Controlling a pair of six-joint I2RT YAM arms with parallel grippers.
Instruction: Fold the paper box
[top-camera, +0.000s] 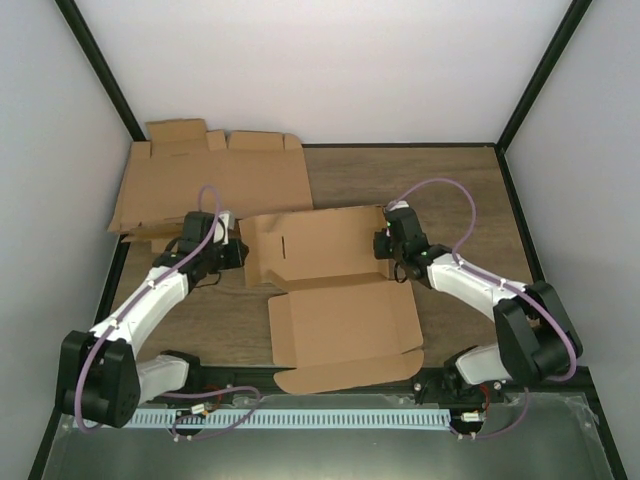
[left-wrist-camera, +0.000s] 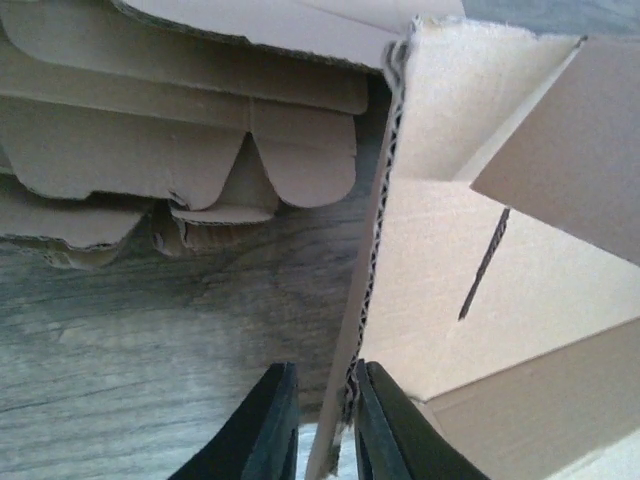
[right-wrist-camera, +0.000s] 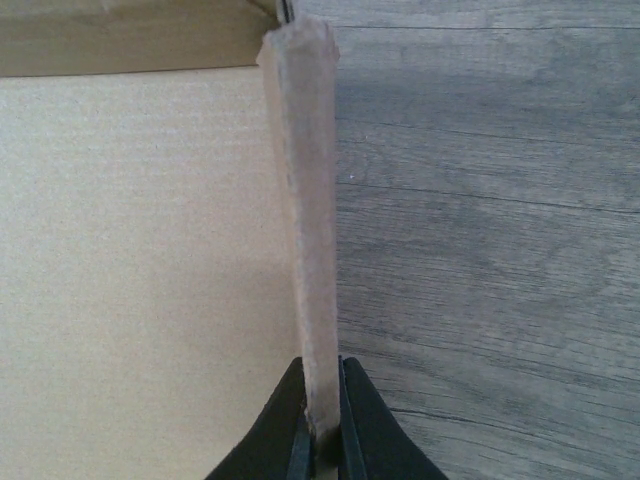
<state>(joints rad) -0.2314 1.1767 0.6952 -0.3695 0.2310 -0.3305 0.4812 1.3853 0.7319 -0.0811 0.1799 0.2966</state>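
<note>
Gripping the paper box (top-camera: 340, 300) by its raised right flap, my right gripper (right-wrist-camera: 320, 372) was clamped on the cardboard. My left gripper (left-wrist-camera: 322, 378) straddled the left wall, jaws slightly apart, one finger clear of it. The box lay mid-table (top-camera: 455, 200), beside the stacked blanks (top-camera: 215, 180).

You have one paper box (top-camera: 340, 305): plain brown corrugated die-cut, partly folded, lying mid-table (top-camera: 450, 190). The near panel lies flat with its front flap spread at the near edge. The far panel tilts up and shows a slot. Only the right end flap stands upright.
</note>
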